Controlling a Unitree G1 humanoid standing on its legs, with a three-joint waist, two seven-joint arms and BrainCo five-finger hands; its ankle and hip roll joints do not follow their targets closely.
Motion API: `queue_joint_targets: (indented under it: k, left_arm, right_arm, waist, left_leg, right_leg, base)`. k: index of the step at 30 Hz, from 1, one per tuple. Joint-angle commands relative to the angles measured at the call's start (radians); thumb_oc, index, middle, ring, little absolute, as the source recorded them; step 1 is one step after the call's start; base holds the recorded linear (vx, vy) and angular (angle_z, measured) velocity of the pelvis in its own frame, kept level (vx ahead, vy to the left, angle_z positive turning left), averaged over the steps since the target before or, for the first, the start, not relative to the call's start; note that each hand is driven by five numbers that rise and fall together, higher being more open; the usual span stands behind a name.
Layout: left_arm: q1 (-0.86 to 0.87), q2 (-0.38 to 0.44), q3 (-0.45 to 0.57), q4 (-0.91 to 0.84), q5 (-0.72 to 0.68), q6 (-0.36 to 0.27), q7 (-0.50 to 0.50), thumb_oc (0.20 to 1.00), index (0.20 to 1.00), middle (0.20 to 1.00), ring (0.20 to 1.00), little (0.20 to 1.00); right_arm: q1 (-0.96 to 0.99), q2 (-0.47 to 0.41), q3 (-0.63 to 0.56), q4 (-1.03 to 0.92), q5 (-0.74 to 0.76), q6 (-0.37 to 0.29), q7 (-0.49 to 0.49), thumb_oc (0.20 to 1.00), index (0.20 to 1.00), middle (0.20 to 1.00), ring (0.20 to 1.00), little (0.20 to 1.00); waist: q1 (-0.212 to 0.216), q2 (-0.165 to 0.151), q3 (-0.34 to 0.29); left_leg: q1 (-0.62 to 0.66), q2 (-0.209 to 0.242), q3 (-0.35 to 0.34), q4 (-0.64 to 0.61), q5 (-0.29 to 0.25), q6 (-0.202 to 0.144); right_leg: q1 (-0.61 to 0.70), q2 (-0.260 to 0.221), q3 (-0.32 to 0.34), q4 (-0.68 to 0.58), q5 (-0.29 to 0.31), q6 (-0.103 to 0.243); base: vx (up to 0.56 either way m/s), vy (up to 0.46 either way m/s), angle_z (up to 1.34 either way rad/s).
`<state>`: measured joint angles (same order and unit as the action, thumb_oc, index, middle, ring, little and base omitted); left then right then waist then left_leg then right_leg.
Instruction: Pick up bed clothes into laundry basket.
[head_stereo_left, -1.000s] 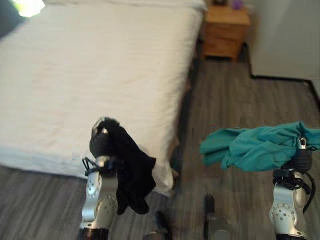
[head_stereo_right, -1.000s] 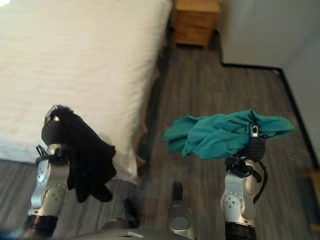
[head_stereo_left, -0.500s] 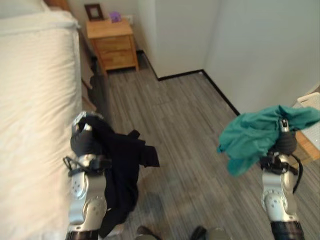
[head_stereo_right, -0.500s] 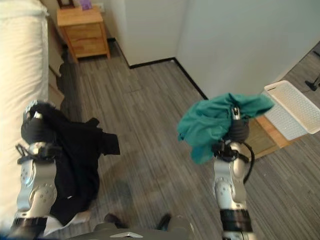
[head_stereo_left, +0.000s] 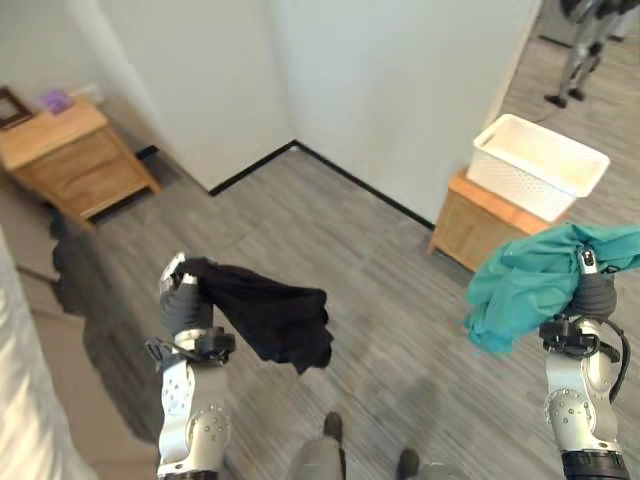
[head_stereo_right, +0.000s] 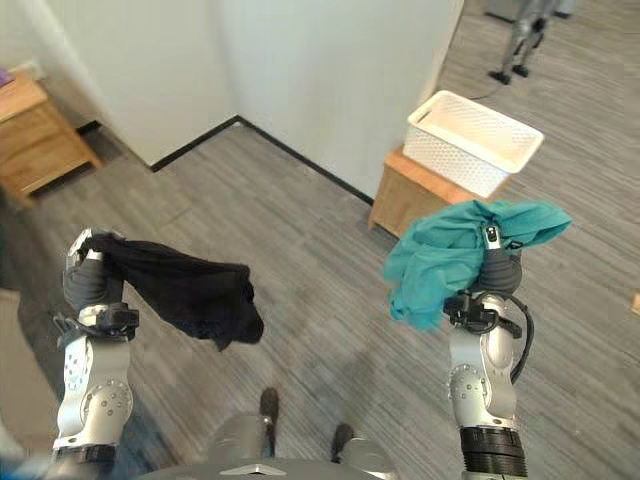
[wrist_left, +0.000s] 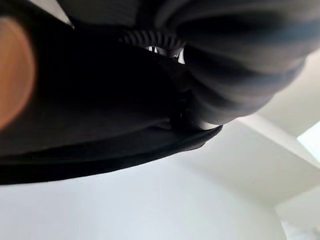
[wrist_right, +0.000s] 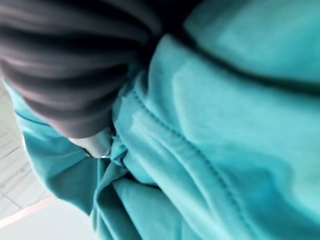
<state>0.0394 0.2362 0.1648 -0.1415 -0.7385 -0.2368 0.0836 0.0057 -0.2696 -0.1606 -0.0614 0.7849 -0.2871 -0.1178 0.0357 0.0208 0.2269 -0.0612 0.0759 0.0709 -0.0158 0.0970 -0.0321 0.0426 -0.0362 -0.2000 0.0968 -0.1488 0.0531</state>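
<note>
Both garments are off the bed, neither binned yet. Left hand (head_stereo_left: 183, 290) is up w/ a black garment (head_stereo_left: 268, 322) draped from it; right hand (head_stereo_right: 497, 268) is up w/ a teal garment (head_stereo_right: 452, 255) bunched over it. Fingers on both are nearly closed, pinching the cloth. White basket (head_stereo_left: 540, 165) sits on a small wooden stand (head_stereo_left: 478, 223) by the wall, ahead-right, well apart from both hands. Left to do, I'd say: carry over, drop both in.

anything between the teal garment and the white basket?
Nothing stands between: in the right eye view, bare grey floor and the wooden stand under the white basket separate it from the teal garment.
</note>
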Motion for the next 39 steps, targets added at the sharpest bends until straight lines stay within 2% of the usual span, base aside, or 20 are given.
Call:
queue_joint_targets:
  k: [1, 12, 14, 15, 16, 18, 20, 21, 23, 26, 28, 29, 31, 32, 33, 35, 36, 37, 38, 39]
  left_arm:
    - [-0.021, 0.073, 0.050, -0.073, 0.052, -0.065, -0.011, 0.200, 0.200, 0.200, 0.200, 0.200]
    - [0.032, 0.093, 0.118, -0.040, 0.074, -0.071, 0.002, 0.200, 0.200, 0.200, 0.200, 0.200]
    - [0.022, 0.097, 0.082, -0.027, 0.063, -0.061, -0.003, 0.200, 0.200, 0.200, 0.200, 0.200]
    - [0.017, 0.100, 0.066, -0.021, 0.066, -0.055, -0.009, 0.200, 0.200, 0.200, 0.200, 0.200]
    - [0.010, 0.102, 0.035, -0.013, 0.073, -0.048, -0.017, 0.200, 0.200, 0.200, 0.200, 0.200]
    - [-0.003, 0.102, -0.018, -0.008, 0.070, -0.033, -0.029, 0.200, 0.200, 0.200, 0.200, 0.200]
    - [-0.022, 0.105, -0.088, -0.001, 0.063, -0.019, -0.054, 0.200, 0.200, 0.200, 0.200, 0.200]
    - [-0.022, 0.105, -0.088, -0.001, 0.063, -0.019, -0.054, 0.200, 0.200, 0.200, 0.200, 0.200]
    - [-0.065, 0.129, -0.151, -0.004, 0.041, -0.003, -0.082, 0.200, 0.200, 0.200, 0.200, 0.200]
    - [-0.090, 0.139, -0.189, 0.019, 0.032, 0.004, -0.096, 0.200, 0.200, 0.200, 0.200, 0.200]
    - [-0.116, 0.146, -0.214, 0.031, 0.032, 0.001, -0.091, 0.200, 0.200, 0.200, 0.200, 0.200]
    - [-0.127, 0.143, -0.224, 0.037, 0.024, 0.000, -0.092, 0.200, 0.200, 0.200, 0.200, 0.200]
    - [-0.142, 0.130, -0.226, 0.045, 0.021, -0.004, -0.085, 0.200, 0.200, 0.200, 0.200, 0.200]
    - [-0.142, 0.130, -0.226, 0.045, 0.021, -0.004, -0.085, 0.200, 0.200, 0.200, 0.200, 0.200]
    - [-0.140, 0.125, -0.223, 0.046, 0.007, 0.003, -0.093, 0.200, 0.200, 0.200, 0.200, 0.200]
    - [-0.144, 0.105, -0.231, 0.054, -0.022, 0.009, -0.078, 0.200, 0.200, 0.200, 0.200, 0.200]
    - [-0.145, 0.105, -0.231, 0.054, -0.022, 0.009, -0.078, 0.200, 0.200, 0.200, 0.200, 0.200]
    - [-0.132, 0.104, -0.221, 0.042, -0.035, 0.019, -0.090, 0.200, 0.200, 0.200, 0.200, 0.200]
    - [-0.126, 0.105, -0.218, 0.032, -0.040, 0.024, -0.101, 0.200, 0.200, 0.200, 0.200, 0.200]
    - [-0.123, 0.099, -0.219, 0.029, -0.040, 0.020, -0.096, 0.200, 0.200, 0.200, 0.200, 0.200]
  right_arm:
    - [-0.028, 0.014, -0.036, -0.054, -0.018, -0.041, 0.032, 0.200, 0.200, 0.200, 0.200, 0.200]
    - [-0.061, 0.028, -0.041, -0.050, -0.016, -0.052, 0.031, 0.200, 0.200, 0.200, 0.200, 0.200]
    - [-0.080, 0.029, -0.016, -0.055, -0.018, -0.050, 0.029, 0.200, 0.200, 0.200, 0.200, 0.200]
    - [-0.085, 0.028, -0.007, -0.055, -0.020, -0.047, 0.030, 0.200, 0.200, 0.200, 0.200, 0.200]
    - [-0.091, 0.031, 0.005, -0.058, -0.028, -0.041, 0.031, 0.200, 0.200, 0.200, 0.200, 0.200]
    - [-0.089, 0.038, 0.017, -0.067, -0.037, -0.033, 0.033, 0.200, 0.200, 0.200, 0.200, 0.200]
    - [-0.079, 0.041, 0.025, -0.068, -0.045, -0.033, 0.025, 0.200, 0.200, 0.200, 0.200, 0.200]
    - [-0.079, 0.041, 0.025, -0.068, -0.045, -0.033, 0.025, 0.200, 0.200, 0.200, 0.200, 0.200]
    - [-0.074, 0.043, 0.014, -0.064, -0.034, -0.043, 0.011, 0.200, 0.200, 0.200, 0.200, 0.200]
    - [-0.070, 0.038, 0.012, -0.051, -0.044, -0.055, -0.006, 0.200, 0.200, 0.200, 0.200, 0.200]
    - [-0.071, 0.040, 0.027, -0.066, -0.055, -0.056, -0.017, 0.200, 0.200, 0.200, 0.200, 0.200]
    - [-0.070, 0.038, 0.031, -0.071, -0.051, -0.051, -0.015, 0.200, 0.200, 0.200, 0.200, 0.200]
    - [-0.088, 0.027, 0.044, -0.062, -0.059, -0.062, -0.012, 0.200, 0.200, 0.200, 0.200, 0.200]
    - [-0.088, 0.026, 0.044, -0.062, -0.059, -0.062, -0.011, 0.200, 0.200, 0.200, 0.200, 0.200]
    - [-0.092, 0.015, 0.042, -0.057, -0.044, -0.059, -0.020, 0.200, 0.200, 0.200, 0.200, 0.200]
    - [-0.107, 0.004, 0.070, -0.045, -0.002, -0.086, -0.008, 0.200, 0.200, 0.200, 0.200, 0.200]
    - [-0.107, 0.004, 0.070, -0.044, -0.001, -0.087, -0.007, 0.200, 0.200, 0.200, 0.200, 0.200]
    - [-0.096, -0.029, 0.066, -0.054, 0.008, -0.074, 0.006, 0.200, 0.200, 0.200, 0.200, 0.200]
    - [-0.085, -0.043, 0.054, -0.054, 0.005, -0.076, 0.008, 0.200, 0.200, 0.200, 0.200, 0.200]
    - [-0.085, -0.049, 0.055, -0.053, 0.003, -0.078, -0.001, 0.200, 0.200, 0.200, 0.200, 0.200]
  waist:
    - [0.006, -0.073, -0.040]
    - [0.014, -0.074, -0.055]
    - [0.014, -0.067, -0.039]
    - [0.012, -0.063, -0.032]
    - [0.008, -0.065, -0.020]
    - [-0.016, -0.046, 0.002]
    - [-0.038, -0.036, 0.019]
    - [-0.038, -0.036, 0.019]
    - [-0.074, -0.041, 0.027]
    - [-0.097, -0.049, 0.021]
    - [-0.110, -0.049, 0.012]
    - [-0.115, -0.053, 0.005]
    - [-0.119, -0.054, -0.011]
    - [-0.120, -0.053, -0.011]
    - [-0.125, -0.045, -0.019]
    - [-0.123, -0.055, -0.029]
    - [-0.125, -0.054, -0.030]
    - [-0.105, -0.084, -0.014]
    - [-0.090, -0.092, 0.000]
    - [-0.066, -0.102, 0.010]
  left_leg:
    - [-0.004, -0.048, 0.042, 0.066, -0.084, -0.024]
    - [0.034, -0.059, 0.066, 0.066, -0.120, 0.000]
    - [0.042, -0.053, 0.076, 0.069, -0.132, 0.017]
    - [0.054, -0.054, 0.080, 0.066, -0.139, 0.027]
    - [0.076, -0.062, 0.093, 0.061, -0.152, 0.043]
    - [0.108, -0.053, 0.098, 0.039, -0.150, 0.062]
    - [0.151, -0.044, 0.094, 0.011, -0.157, 0.061]
    - [0.151, -0.044, 0.095, 0.010, -0.156, 0.061]
    - [0.190, -0.018, 0.104, -0.001, -0.179, 0.022]
    - [0.240, 0.020, 0.095, -0.017, -0.206, -0.024]
    - [0.287, 0.051, 0.092, -0.028, -0.221, -0.050]
    - [0.295, 0.062, 0.087, -0.024, -0.222, -0.058]
    - [0.311, 0.100, 0.084, 0.010, -0.214, -0.077]
    - [0.311, 0.100, 0.084, 0.010, -0.214, -0.077]
    - [0.294, 0.179, 0.074, 0.125, -0.123, -0.092]
    - [0.193, 0.228, 0.034, 0.378, 0.032, -0.084]
    - [0.191, 0.228, 0.032, 0.379, 0.033, -0.085]
    - [0.095, 0.262, 0.043, 0.617, 0.088, -0.056]
    - [0.049, 0.277, 0.041, 0.693, 0.086, -0.045]
    - [0.004, 0.241, 0.026, 0.727, 0.074, -0.043]
  right_leg:
    - [0.040, -0.065, -0.066, -0.125, 0.112, 0.063]
    - [0.054, -0.086, -0.072, -0.084, 0.095, 0.074]
    - [0.001, -0.102, -0.064, 0.024, 0.090, 0.085]
    - [-0.034, -0.113, -0.055, 0.091, 0.101, 0.102]
    - [-0.083, -0.133, -0.039, 0.206, 0.135, 0.143]
    - [-0.159, -0.142, -0.014, 0.358, 0.213, 0.191]
    - [-0.243, -0.153, 0.020, 0.412, 0.245, 0.196]
    - [-0.243, -0.153, 0.021, 0.413, 0.244, 0.196]
    - [-0.302, -0.219, 0.020, 0.221, 0.236, 0.168]
    - [-0.296, -0.246, 0.012, 0.022, 0.276, 0.171]
    - [-0.297, -0.256, 0.005, -0.019, 0.320, 0.190]
    - [-0.293, -0.253, 0.009, -0.001, 0.319, 0.189]
    - [-0.290, -0.237, -0.012, 0.042, 0.285, 0.170]
    - [-0.290, -0.237, -0.013, 0.043, 0.284, 0.170]
    - [-0.284, -0.196, -0.021, 0.104, 0.222, 0.137]
    - [-0.200, -0.125, -0.055, 0.058, 0.190, 0.067]
    - [-0.199, -0.125, -0.057, 0.057, 0.191, 0.067]
    - [-0.110, -0.074, -0.069, 0.014, 0.144, 0.003]
    - [-0.070, -0.047, -0.069, -0.011, 0.124, -0.024]
    - [-0.038, -0.039, -0.064, -0.029, 0.111, -0.030]
  base:
    - [0.02, 0.038, -0.30]
    - [0.04, 0.044, -0.02]
    - [0.03, 0.093, -0.07]
    - [0.05, 0.109, -0.24]
    - [0.07, 0.107, -0.39]
    - [0.10, 0.103, -0.49]
    - [0.11, 0.022, -0.31]
    - [0.17, -0.086, -0.05]
    - [0.28, -0.207, -0.11]
    - [0.36, -0.263, -0.14]
    - [0.40, -0.284, -0.01]
    - [0.36, -0.281, 0.14]
    - [0.30, -0.257, 0.17]
    - [0.36, -0.352, 0.19]
    - [0.33, -0.409, 0.09]
    - [0.35, -0.518, 0.08]
    - [0.41, -0.668, -0.10]
    - [0.41, -0.641, -0.26]
    - [0.55, -0.790, -0.31]
    - [0.39, -0.431, -0.26]
